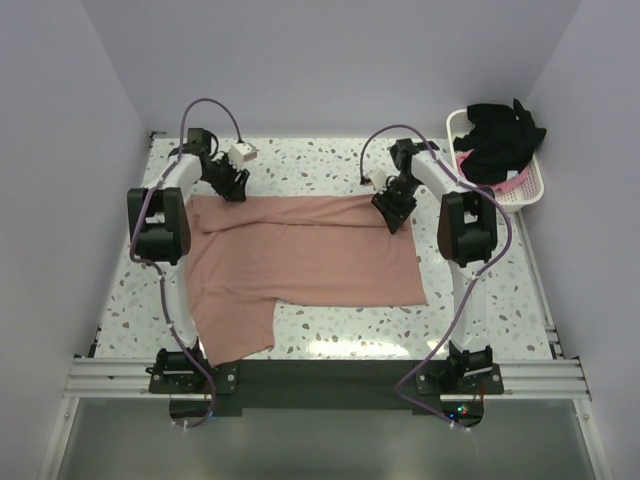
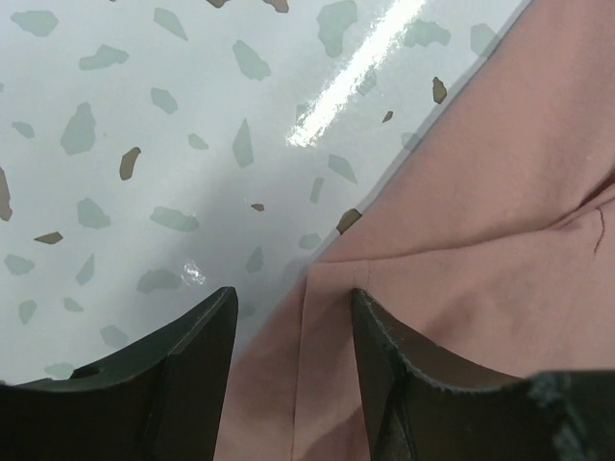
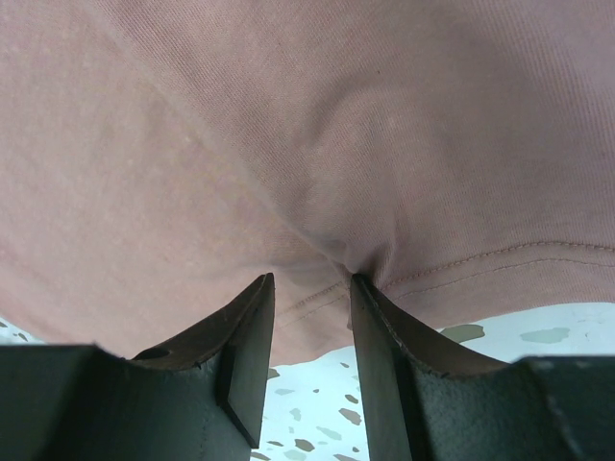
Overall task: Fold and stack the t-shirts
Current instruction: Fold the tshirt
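Speckled table (image 1: 330,165) bears a flat, creased salmon-pink t-shirt (image 1: 310,255).

- The dusty salmon-pink t-shirt (image 1: 300,260) is spread flat on the table (image 1: 330,160), its far edge folded over.
- The black t-shirt (image 1: 500,140) is heaped in the basket (image 1: 533,190), seemingly over the brighter pink t-shirt (image 1: 516,183).
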Robot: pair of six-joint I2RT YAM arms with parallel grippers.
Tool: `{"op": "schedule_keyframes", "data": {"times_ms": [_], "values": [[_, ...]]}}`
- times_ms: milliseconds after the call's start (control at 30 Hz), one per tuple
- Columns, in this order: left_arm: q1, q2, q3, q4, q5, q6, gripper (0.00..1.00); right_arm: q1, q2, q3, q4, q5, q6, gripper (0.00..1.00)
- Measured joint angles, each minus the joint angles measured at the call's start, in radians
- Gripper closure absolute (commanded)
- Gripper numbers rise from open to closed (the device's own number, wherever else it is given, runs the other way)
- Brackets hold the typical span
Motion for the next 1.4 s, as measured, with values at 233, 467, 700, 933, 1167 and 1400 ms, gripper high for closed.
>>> {"op": "schedule_keyframes", "data": {"times_ms": [233,467,700,933,1167,1400], "values": [[-0.014,0.018,0.019,-0.007,0.022,0.001,0.75,0.000,0.000,0.000,0.000,0.001,0.000,0.59],[-0.016,0.018,0.030,-0.027,0.066,0.031,1.00,0.000,0.000,0.000,0.000,0.002,0.000,0.59],[-0.016,-0.002,0.021,-0.046,0.097,0.046,1.00,0.000,0.000,0.000,0.000,0.005,0.000,0.61],[-0.016,-0.078,-0.015,-0.076,0.130,0.062,1.00,0.000,0.000,0.000,0.001,0.008,0.001,0.61],[-0.016,-0.212,-0.116,-0.133,0.169,0.117,1.00,0.000,0.000,0.000,0.002,0.011,0.004,0.61],[-0.016,-0.421,-0.311,-0.198,0.214,0.178,1.00,0.002,-0.002,-0.005,0.007,0.023,0.009,0.60]]}}
